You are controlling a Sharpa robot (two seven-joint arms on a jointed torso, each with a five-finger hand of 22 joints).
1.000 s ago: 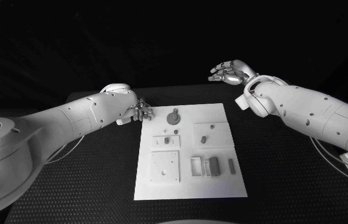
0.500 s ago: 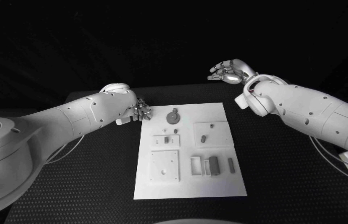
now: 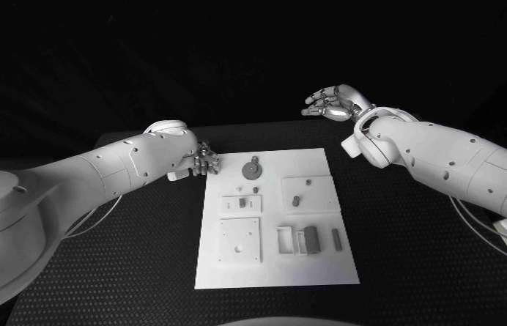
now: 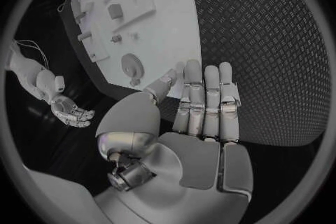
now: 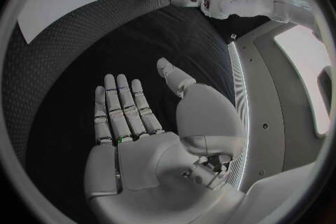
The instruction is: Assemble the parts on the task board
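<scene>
Dim, dark surround — wrist views bend strongly at the edges

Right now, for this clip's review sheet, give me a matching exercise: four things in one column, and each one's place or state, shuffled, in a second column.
Things:
1. left hand
2. right hand
3. round disc part
4. task board

Places or states:
A. lies on the board near its far edge
B. open, raised beyond the table's far right corner
C. flat in the middle of the black table
D. mostly closed, at the board's far left corner

Pairs: 1-D, 2-B, 3-A, 4-C
</scene>
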